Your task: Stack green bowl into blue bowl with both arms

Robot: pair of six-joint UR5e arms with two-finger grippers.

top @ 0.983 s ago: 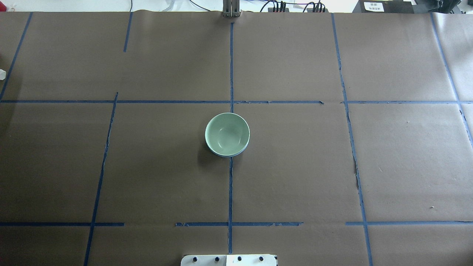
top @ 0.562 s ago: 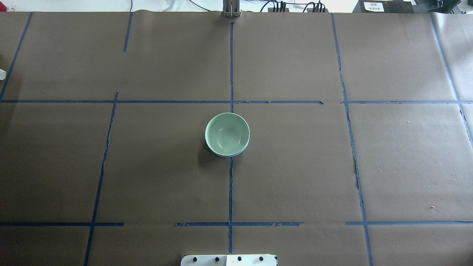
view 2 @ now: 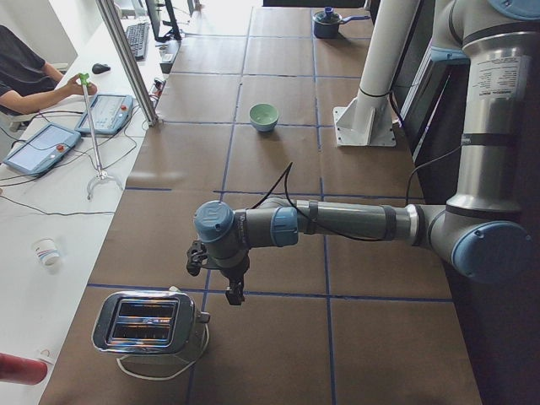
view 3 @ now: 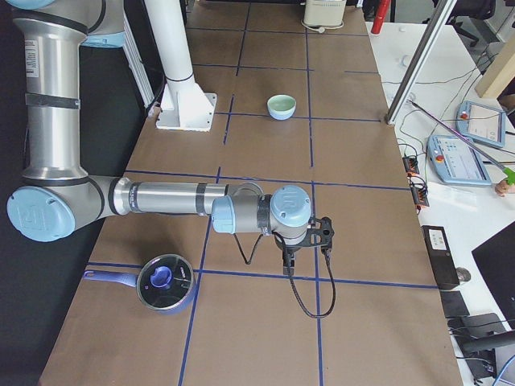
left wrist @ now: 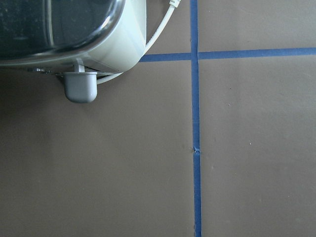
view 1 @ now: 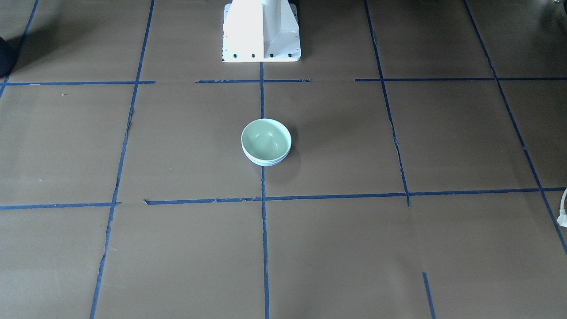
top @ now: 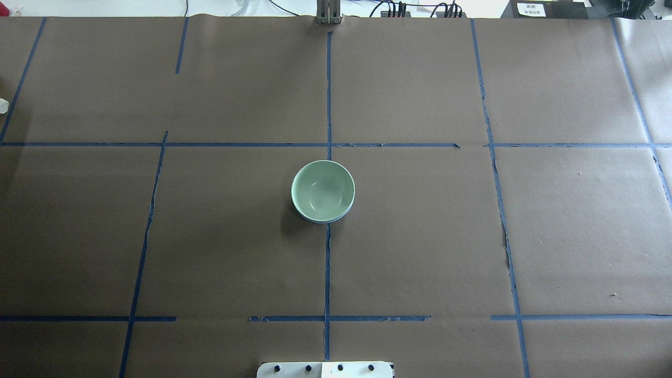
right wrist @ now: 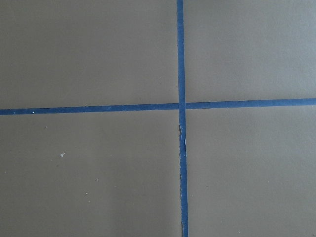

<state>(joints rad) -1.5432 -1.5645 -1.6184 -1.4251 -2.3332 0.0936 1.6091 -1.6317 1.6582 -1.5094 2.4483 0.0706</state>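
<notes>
Brown paper covers the worktop, which is divided into squares by blue tape lines. A white pedestal is bolted at the robot's edge. The left arm is stretched out low over the worktop's left end, and the right arm likewise over the right end, both well apart from the bowls. A chrome toaster is noted just beside the left fingers, and a lidded saucepan near the right fingers. Whether either pair of fingers is open or closed cannot be told from the side views. The green bowl is seated upright inside the blue bowl at the worktop's centre, on the middle tape line. Only a thin edge of the blue bowl is seen beneath it.
</notes>
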